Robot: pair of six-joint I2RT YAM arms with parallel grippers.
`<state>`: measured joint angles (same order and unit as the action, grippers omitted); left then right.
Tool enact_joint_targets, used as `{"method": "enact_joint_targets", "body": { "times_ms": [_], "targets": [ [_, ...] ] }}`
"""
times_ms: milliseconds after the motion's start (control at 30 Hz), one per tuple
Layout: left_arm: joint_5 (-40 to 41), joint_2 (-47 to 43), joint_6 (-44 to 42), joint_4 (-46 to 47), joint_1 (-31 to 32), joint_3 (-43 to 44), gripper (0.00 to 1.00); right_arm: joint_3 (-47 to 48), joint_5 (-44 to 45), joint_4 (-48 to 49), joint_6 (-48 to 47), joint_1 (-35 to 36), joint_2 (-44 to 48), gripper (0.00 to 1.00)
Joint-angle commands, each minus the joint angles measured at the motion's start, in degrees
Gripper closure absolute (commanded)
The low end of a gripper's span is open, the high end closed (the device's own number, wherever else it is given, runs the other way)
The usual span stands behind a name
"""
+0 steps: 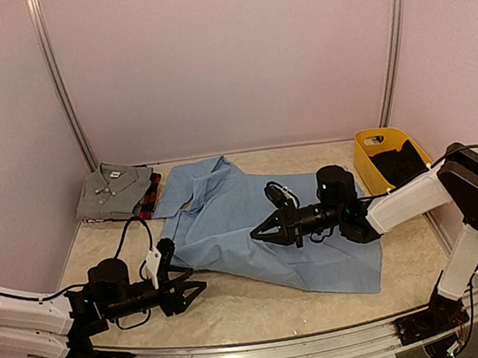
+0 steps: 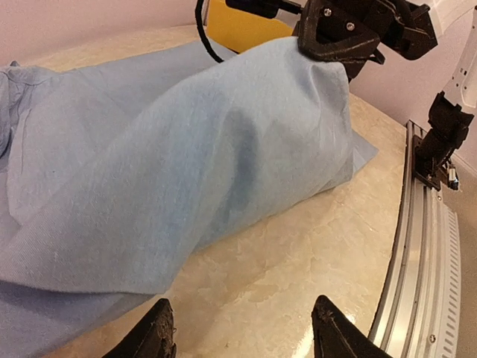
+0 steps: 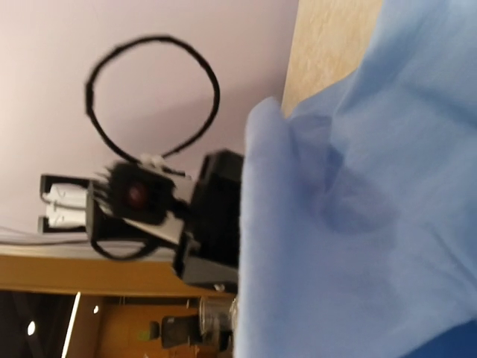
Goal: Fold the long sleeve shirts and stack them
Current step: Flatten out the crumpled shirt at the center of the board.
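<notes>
Here, the left arm (image 1: 29,314) lies low along the table's (image 1: 264,309) near edge, left gripper (image 1: 190,295) spread and empty, just short of the blue shirt (image 1: 225,207) spread mid-table. The right arm (image 1: 408,202) reaches leftward, right gripper (image 1: 259,232) pinching a raised fold of it.

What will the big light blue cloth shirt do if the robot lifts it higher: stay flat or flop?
Probably flop: the light blue cloth shirt hangs like a tent from the right gripper pinching it. It looks thin and light, so it should lift easily. Its edges resting on the table would likely drag and bunch.
</notes>
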<state>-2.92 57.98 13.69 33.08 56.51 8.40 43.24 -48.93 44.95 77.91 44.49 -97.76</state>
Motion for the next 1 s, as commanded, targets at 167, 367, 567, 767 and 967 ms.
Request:
{"method": "enact_joint_targets", "body": {
  "times_ms": [167,367,567,767,967],
  "targets": [
    [6.79,15.46,3.59,5.6,1.82,6.95,0.41,9.35,5.03,-26.35,-21.55,-7.17,-2.43,1.0],
    [7.89,24.73,4.7,4.87,2.82,14.09,0.42,16.11,12.69,-43.16,-38.39,-13.44,-7.68,0.99],
    [7.93,31.49,5.88,0.79,3.23,20.8,0.41,22.78,25.51,-55.57,-48.74,-14.34,-11.38,0.96],
    [4.58,39.17,7.22,-4.78,2.65,28.3,0.34,25.04,27.32,-58.71,-51.55,-14.35,-11.22,0.95],
    [-0.57,45.23,12.18,-4.95,-0.03,30.55,0.31,24.58,27.59,-59.24,-52.51,-14.37,-10.49,0.95]
  ]
}}
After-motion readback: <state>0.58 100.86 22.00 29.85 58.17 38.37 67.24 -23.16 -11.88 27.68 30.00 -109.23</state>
